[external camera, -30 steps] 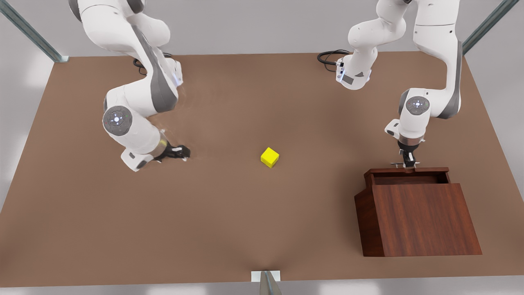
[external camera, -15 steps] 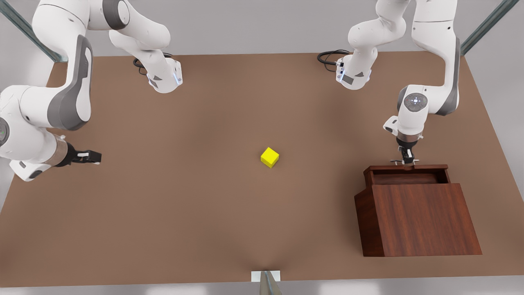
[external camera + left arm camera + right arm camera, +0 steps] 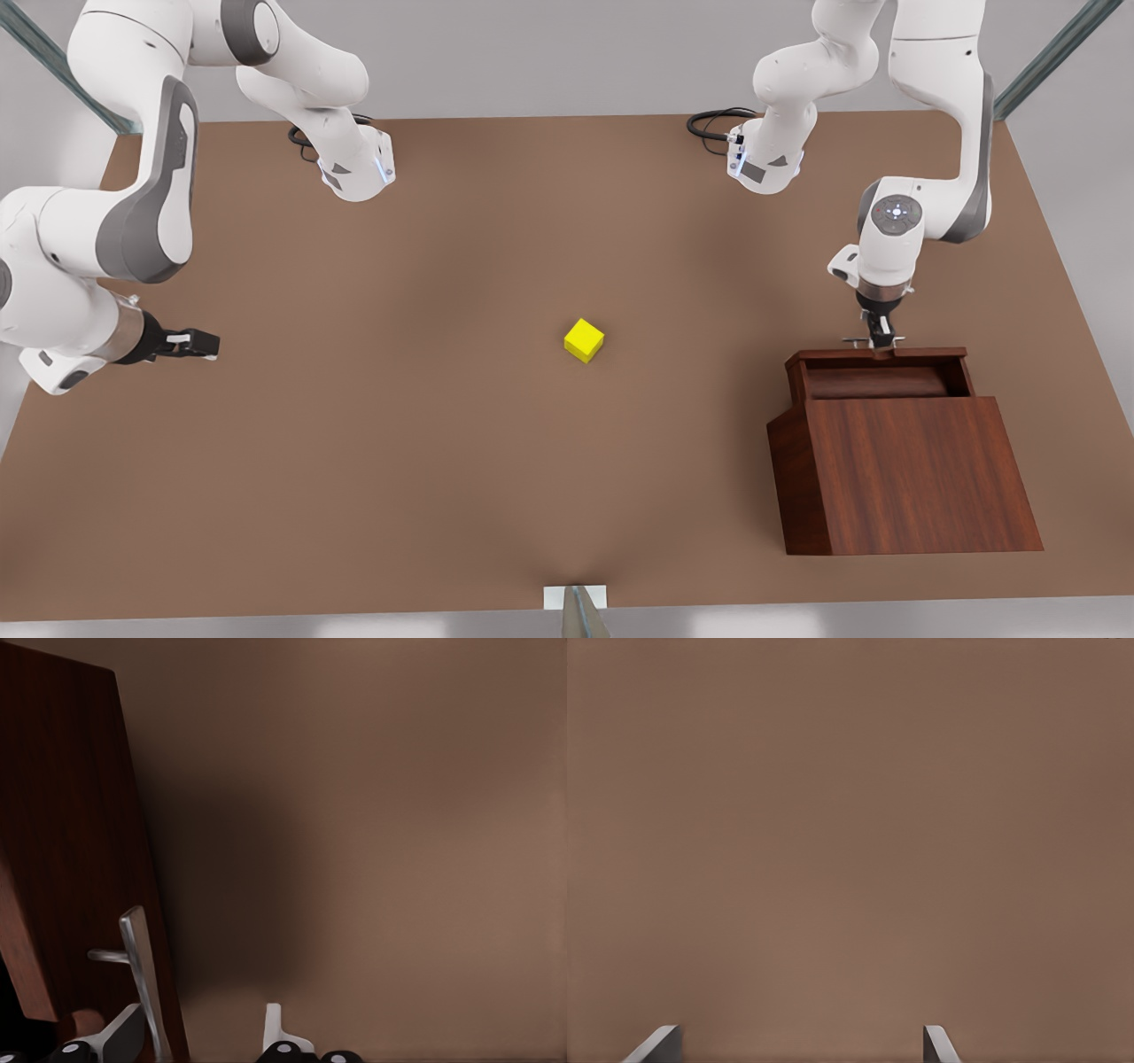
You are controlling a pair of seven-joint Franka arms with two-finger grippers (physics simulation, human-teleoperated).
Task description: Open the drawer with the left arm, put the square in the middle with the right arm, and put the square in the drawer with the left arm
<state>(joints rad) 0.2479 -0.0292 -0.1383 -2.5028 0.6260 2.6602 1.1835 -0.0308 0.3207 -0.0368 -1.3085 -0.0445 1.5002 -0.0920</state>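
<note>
The front view looks down steeply from high over the table's (image 3: 443, 461) near edge, taking in both arms, with the cabinet (image 3: 904, 470) at 4 o'clock. The left wrist view sits low and close by the drawer (image 3: 62, 833) front and its handle (image 3: 142, 983), sharing these with the front view. The right wrist view faces bare tabletop from close.
</note>
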